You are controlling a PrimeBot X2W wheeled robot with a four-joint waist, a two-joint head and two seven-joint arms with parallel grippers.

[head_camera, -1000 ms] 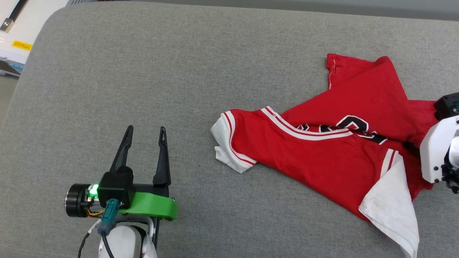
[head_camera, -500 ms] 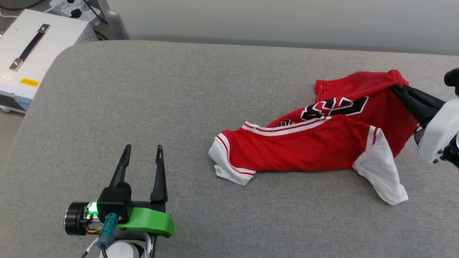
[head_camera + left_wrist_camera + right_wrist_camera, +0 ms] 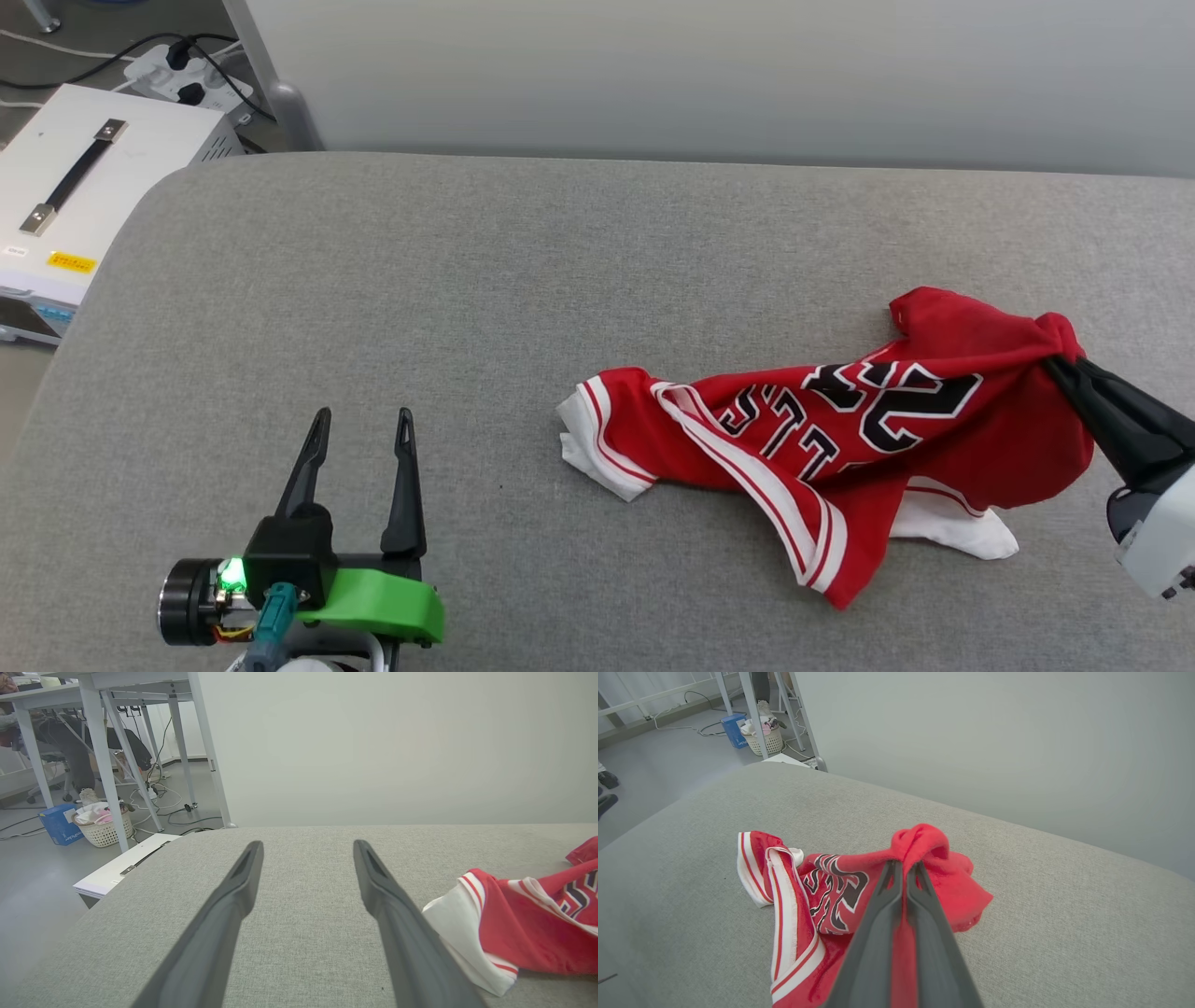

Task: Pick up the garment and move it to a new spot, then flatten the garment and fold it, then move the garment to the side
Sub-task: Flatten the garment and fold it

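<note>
Currently, the right end effector [image 3: 1060, 362] is closed. Its two dark fingers are pressed together on a bunched fold at the far right end of the garment [image 3: 840, 439]. In the right wrist view the fingertips [image 3: 896, 868] meet with red cloth gathered into a tight bunch just past them, and that bunch stands raised above the worktop [image 3: 467, 280].

From the pinched point the garment drapes down and to the left. The rest lies crumpled on the grey fabric-covered worktop, in its right half. Black, white-outlined lettering and numerals face up, distorted by folds. A red-and-white striped band runs diagonally across the front to the garment's nearest corner. One white sleeve with striped trim lies at the left end. A second white patch shows from beneath the near right side.

The left end effector [image 3: 364, 417] is open, fingers spread well apart, with nothing between them. It sits at the lower left of the head view over bare worktop, well apart from the garment. It does not touch the surface. A green light shows on its housing.

Beyond the worktop's left corner sits a white case [image 3: 84, 187] with a black handle, and a power strip [image 3: 191, 79] with cables lies behind it. A pale wall [image 3: 747, 75] runs along the back.
</note>
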